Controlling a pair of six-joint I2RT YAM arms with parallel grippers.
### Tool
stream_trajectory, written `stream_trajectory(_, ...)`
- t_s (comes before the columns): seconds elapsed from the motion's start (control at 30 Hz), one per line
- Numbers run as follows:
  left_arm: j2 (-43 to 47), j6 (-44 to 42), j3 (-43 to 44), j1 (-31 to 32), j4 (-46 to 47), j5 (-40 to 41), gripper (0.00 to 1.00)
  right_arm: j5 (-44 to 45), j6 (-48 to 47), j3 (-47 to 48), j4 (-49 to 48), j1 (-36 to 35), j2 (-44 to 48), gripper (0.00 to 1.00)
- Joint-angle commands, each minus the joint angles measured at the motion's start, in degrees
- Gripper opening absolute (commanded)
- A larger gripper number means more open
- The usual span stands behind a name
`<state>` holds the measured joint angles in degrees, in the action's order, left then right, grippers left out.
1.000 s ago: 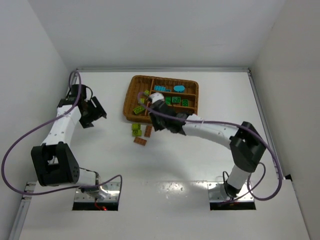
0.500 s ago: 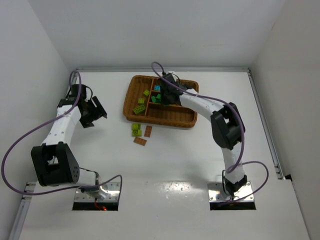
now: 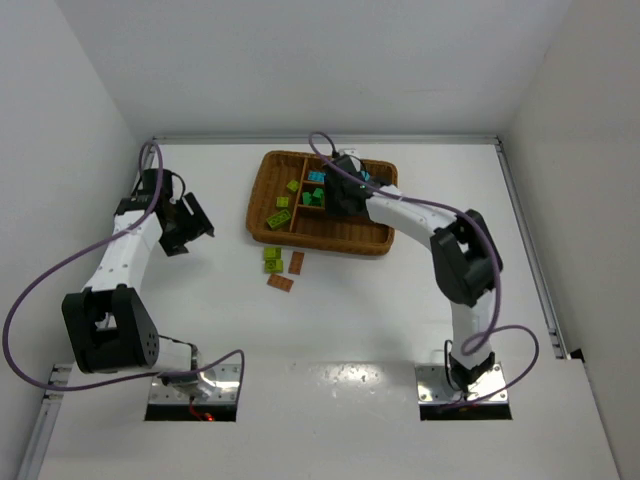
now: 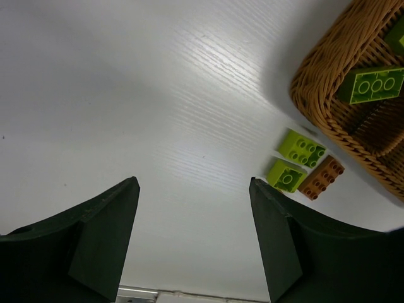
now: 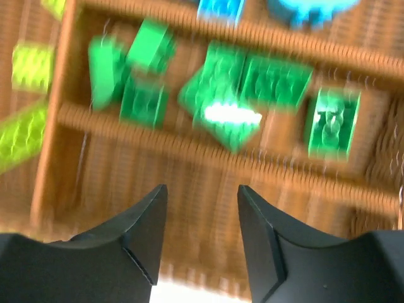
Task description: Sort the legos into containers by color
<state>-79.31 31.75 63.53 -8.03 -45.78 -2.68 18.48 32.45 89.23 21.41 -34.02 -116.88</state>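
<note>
Several green legos (image 5: pixel 276 81), beneath right end effector (image 5: pixel 201 201)

Two white-and-black arms
Left arm (image 3: pixel 125 252) and right arm (image 3: pixel 412 212): white links, black joints, trailing purple cables (image 3: pixel 60 268), dark wedge-shaped fingers (image 4: pixel 95 243).

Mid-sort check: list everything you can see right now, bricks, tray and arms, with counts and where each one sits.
wicker tray: one, brown, far middle of the table.
yellow-green bricks in tray: three, in the tall left section.
dark green bricks: about six (blurred), in the middle narrow section.
cyan bricks: at least two, in the far narrow section, partly cut off.
yellow-green bricks on table: two, just in front of the tray.
brown bricks: two, on the table beside those.
table: one, white.
left gripper: fingers open, over the table left of the tray.
right gripper: fingers open, above the tray's narrow sections.
</note>
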Motion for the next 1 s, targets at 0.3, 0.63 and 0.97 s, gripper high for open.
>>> stream_trajectory(0.3, 2.7, -0.8, -1.7, 0.8, 1.7, 1.4, 0.77, -0.7, 16.4, -13.7, -2.7, -20.3, 7.6, 0.71)
stream_trajectory(0.63, 3.4, -0.8, -2.2, 0.8, 1.7, 1.4, 0.77, 4.7, 17.1, -3.2, 1.6, -20.1, -4.0, 0.70)
stream_trajectory(0.97, 3.4, -1.3, -2.2, 0.8, 1.7, 1.4, 0.77, 9.6, 16.6, 1.8, 6.5, -20.6, -10.3, 0.58)
